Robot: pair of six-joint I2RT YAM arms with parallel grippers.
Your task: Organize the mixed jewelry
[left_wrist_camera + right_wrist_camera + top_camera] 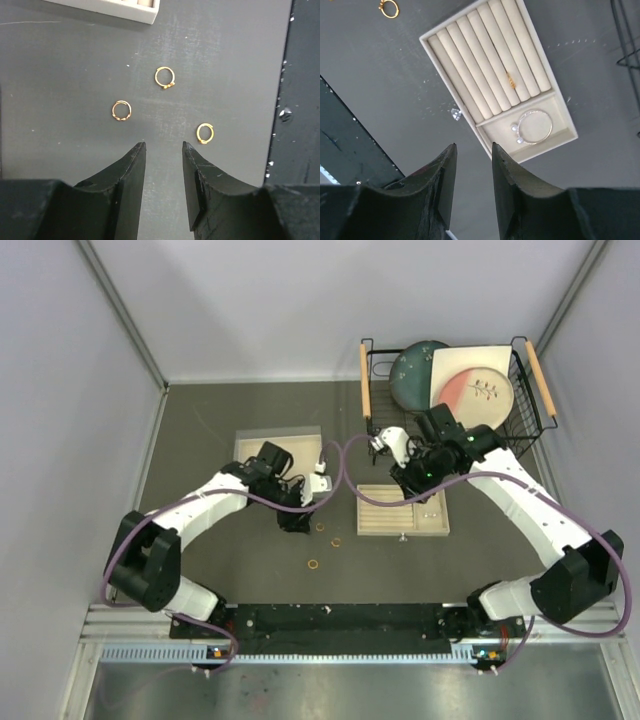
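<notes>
Grey table (60, 60); end effectors (162, 145) (473, 146) part-open, empty

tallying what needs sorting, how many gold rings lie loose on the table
3, all just ahead of the left hand in its wrist view: top ring, left ring, right ring. More may be hidden.

The dark grey surface (200, 570) carries three gold rings (167, 86) lying apart, a beige slotted tray (375, 512), a second beige tray (250, 445), and a wire basket (541, 380) at the far right.
</notes>
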